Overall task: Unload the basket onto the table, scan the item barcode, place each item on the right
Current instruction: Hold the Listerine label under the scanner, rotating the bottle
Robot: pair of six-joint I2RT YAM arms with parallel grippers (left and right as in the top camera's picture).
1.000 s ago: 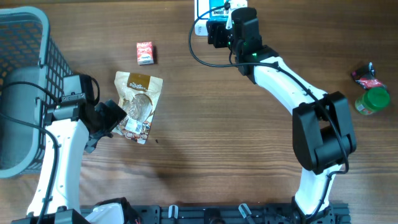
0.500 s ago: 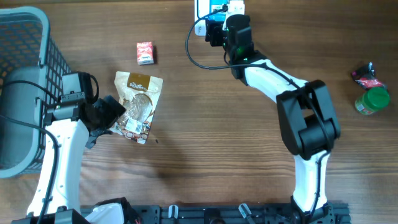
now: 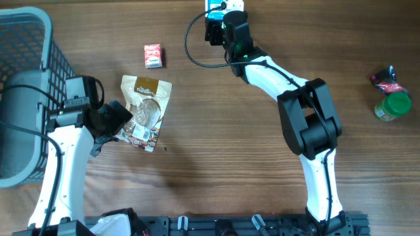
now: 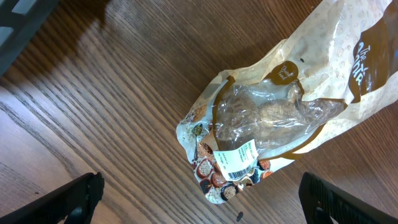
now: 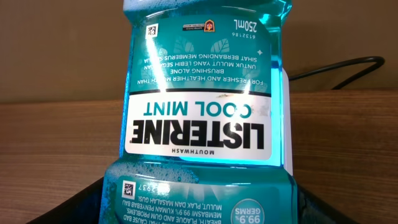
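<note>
Right now the right end effector [image 5: 202, 200] looks clamped around the mouthwash bottle [image 5: 202, 124], a dark finger on either side of it. The bottle is at the far edge of the desk [image 3: 230, 164], and in the wrist view its label reads upside down. The left end effector [image 4: 205, 199] is spread wide and holds nothing; it hangs over the snack pouch [image 4: 273, 118], which lies flat near the left side.

The likeliest trouble is a slip. The bottle is smooth plastic with liquid inside that foams near one end, so a quick turn could let it twist or slide between the fingers. The label side facing the wrist camera carries two small square codes but no striped barcode that I can make out, so a scan may miss unless the bottle is turned. A black cable [image 5: 348, 68] loops close behind the bottle and could snag on a wide swing.

The desk is dark brown wood grain, matte and bare in the middle. A small red box [image 3: 153, 56], a grey basket [image 3: 26, 26] and a green-lidded jar [image 3: 394, 106] sit well apart. Of the room, only a plain brown backdrop shows beyond the desk edge.
</note>
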